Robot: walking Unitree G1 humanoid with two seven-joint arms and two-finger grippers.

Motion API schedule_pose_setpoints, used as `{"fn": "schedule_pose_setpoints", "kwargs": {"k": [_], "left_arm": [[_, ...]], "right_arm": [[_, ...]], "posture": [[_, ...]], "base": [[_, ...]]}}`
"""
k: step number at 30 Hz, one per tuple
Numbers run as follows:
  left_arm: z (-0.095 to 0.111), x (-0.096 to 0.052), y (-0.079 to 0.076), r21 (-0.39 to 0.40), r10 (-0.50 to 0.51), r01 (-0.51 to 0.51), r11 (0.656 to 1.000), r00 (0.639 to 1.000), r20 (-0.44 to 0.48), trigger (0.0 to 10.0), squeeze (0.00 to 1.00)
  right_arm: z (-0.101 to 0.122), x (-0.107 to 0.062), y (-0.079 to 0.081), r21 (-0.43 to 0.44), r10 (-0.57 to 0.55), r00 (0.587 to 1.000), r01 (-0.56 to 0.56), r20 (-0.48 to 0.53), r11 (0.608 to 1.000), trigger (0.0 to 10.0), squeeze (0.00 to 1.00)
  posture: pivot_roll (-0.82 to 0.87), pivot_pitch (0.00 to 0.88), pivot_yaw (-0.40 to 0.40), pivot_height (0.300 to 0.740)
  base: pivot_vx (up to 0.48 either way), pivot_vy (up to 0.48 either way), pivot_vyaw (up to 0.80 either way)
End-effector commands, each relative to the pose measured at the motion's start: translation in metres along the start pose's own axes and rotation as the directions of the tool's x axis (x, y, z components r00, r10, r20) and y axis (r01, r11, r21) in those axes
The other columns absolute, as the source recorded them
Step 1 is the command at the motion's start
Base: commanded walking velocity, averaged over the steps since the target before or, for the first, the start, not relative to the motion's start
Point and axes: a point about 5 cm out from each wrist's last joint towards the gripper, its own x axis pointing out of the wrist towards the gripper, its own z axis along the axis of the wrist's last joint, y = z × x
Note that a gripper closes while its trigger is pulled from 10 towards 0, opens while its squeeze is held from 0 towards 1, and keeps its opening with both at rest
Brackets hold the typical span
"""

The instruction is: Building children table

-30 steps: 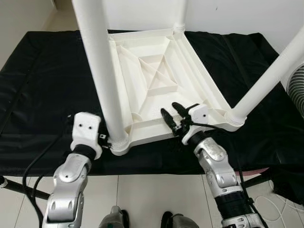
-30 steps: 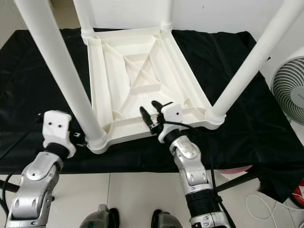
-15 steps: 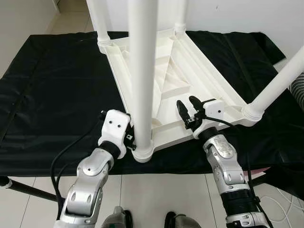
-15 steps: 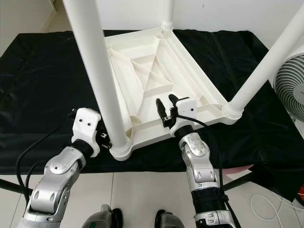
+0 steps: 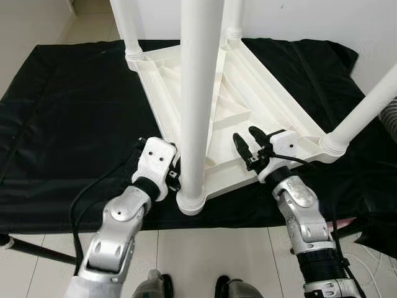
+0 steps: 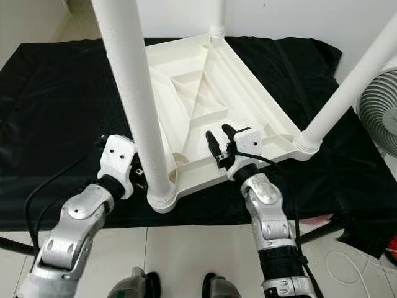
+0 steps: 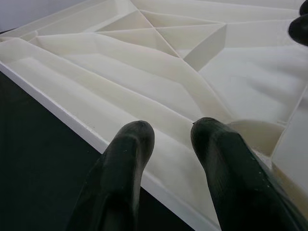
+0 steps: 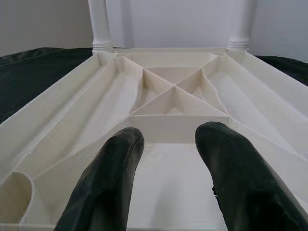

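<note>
No readable writing anywhere; the white kids table [image 5: 260, 105] lies upside down on a black cloth [image 5: 68, 124], legs up, with the near leg [image 5: 198, 93] cut off at the top edge. The left hand [image 7: 166, 144] sits at 7 o'clock by the near corner, fingers slightly apart over the rim, gripping nothing. The right hand [image 5: 249, 144] is open at 5 o'clock over the near edge, with a fan [image 6: 381, 118] partly cropped at 3 o'clock.
</note>
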Motion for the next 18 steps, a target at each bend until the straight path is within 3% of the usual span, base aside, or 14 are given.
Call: {"fn": "schedule_pose_setpoints", "kwargs": {"k": [1, 4, 6, 7, 8, 10, 18], "left_arm": [[-0.002, 0.001, 0.003, 0.009, 0.002, -0.002, 1.0, 1.0, -0.001, 10.0, 0.0], [-0.002, 0.004, 0.009, 0.02, 0.026, -0.026, 0.999, 1.0, -0.008, 10.0, 0.0], [-0.003, 0.007, 0.019, 0.029, 0.056, -0.055, 0.998, 0.998, -0.022, 10.0, 0.0], [-0.003, 0.005, 0.027, 0.051, 0.058, -0.056, 0.997, 0.998, -0.027, 10.0, 0.0], [-0.003, 0.005, 0.027, 0.051, 0.058, -0.056, 0.997, 0.998, -0.027, 10.0, 0.0], [-0.002, 0.004, 0.03, 0.066, 0.055, -0.053, 0.996, 0.998, -0.025, 10.0, 0.0], [-0.003, -0.005, 0.035, 0.081, 0.016, -0.015, 0.997, 1.0, -0.021, 10.0, 0.0]], "right_arm": [[-0.002, -0.003, 0.002, 0.011, 0.027, 1.0, -0.027, -0.015, 1.0, 10.0, 0.0], [-0.001, -0.005, 0.0, -0.002, 0.057, 0.998, -0.057, -0.027, 0.998, 10.0, 0.0], [0.003, -0.009, -0.002, -0.013, 0.147, 0.988, -0.148, -0.044, 0.989, 10.0, 0.0], [0.01, -0.011, -0.005, -0.009, 0.239, 0.969, -0.24, -0.057, 0.971, 10.0, 0.41], [0.01, -0.011, -0.005, -0.009, 0.239, 0.969, -0.24, -0.057, 0.971, 10.0, 0.41], [0.013, -0.011, -0.006, 0.003, 0.286, 0.956, -0.286, -0.064, 0.958, 10.0, 1.0], [0.015, -0.016, -0.004, 0.02, 0.427, 0.898, -0.428, -0.105, 0.904, 10.0, 1.0]], "posture": [[-0.06, 0.157, 0.051, 0.74], [-0.06, 0.157, 0.049, 0.74], [-0.06, 0.157, 0.05, 0.74], [-0.07, 0.151, 0.054, 0.74], [-0.07, 0.151, 0.054, 0.74], [-0.07, 0.15, 0.052, 0.74], [-0.07, 0.147, 0.044, 0.74]], "base": [[0.0, 0.0, 0.0], [0.0, 0.0, 0.0], [0.0, 0.0, 0.0], [0.0, 0.0, 0.0], [0.0, 0.0, 0.0], [0.0, 0.0, 0.0], [0.0, 0.0, 0.0]]}}
